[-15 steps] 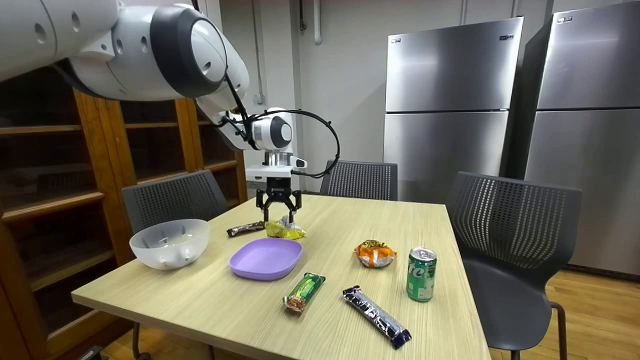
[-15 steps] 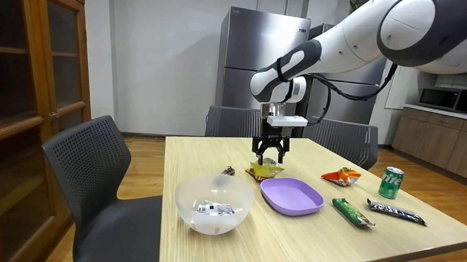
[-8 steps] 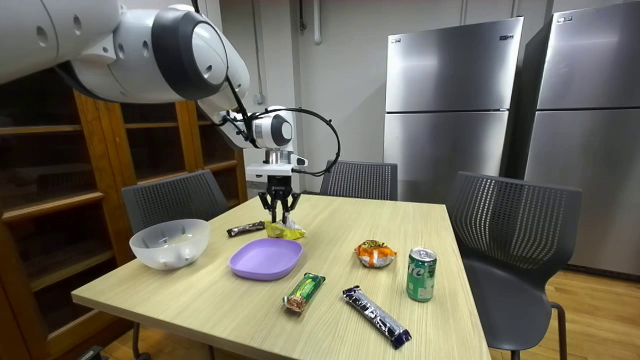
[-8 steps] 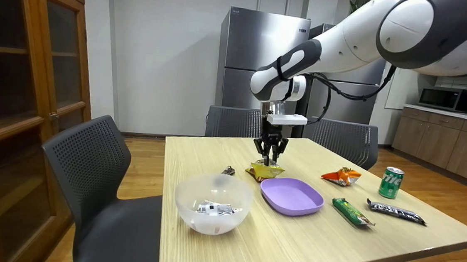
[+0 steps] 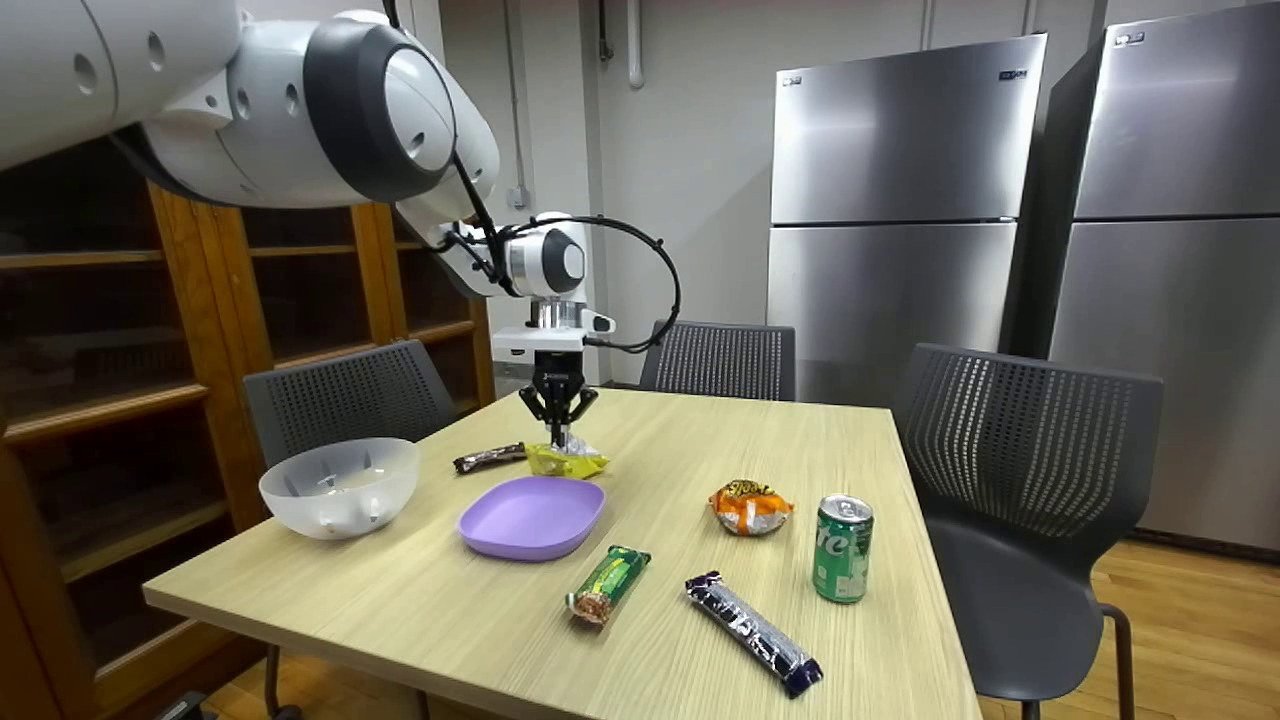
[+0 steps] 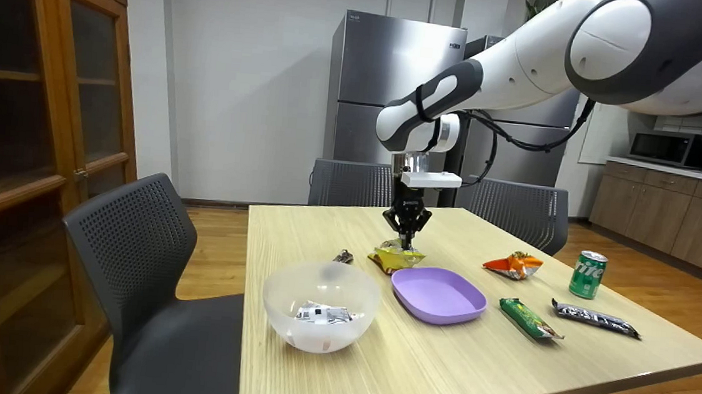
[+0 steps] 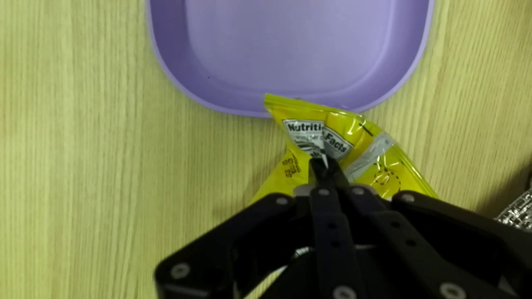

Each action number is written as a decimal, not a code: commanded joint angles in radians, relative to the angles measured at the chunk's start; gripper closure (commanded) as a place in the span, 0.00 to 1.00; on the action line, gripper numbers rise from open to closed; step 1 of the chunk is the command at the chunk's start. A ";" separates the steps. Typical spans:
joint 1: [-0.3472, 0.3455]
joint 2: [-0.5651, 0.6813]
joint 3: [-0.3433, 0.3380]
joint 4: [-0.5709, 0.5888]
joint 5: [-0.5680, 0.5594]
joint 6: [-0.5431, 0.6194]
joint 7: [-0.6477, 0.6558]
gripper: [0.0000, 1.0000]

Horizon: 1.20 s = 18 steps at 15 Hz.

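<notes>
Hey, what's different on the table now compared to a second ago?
The fingers have come together from wide open and now pinch the yellow snack bag. The bag has shifted slightly leftward in both exterior views. Nothing was let go. The purple plate, frosted bowl, green can, orange packet and green bar stayed put.

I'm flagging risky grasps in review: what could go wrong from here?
The gripper seems to pinch just a fold of the yellow bag, so it might slip or tear. In the wrist view the bag overlaps the rim of the plate, so moving that way could nudge it. The brown bar lies close by and may get brushed.
</notes>
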 commanded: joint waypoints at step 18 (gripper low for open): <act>0.105 -0.438 0.057 -0.393 -0.044 0.164 -0.129 1.00</act>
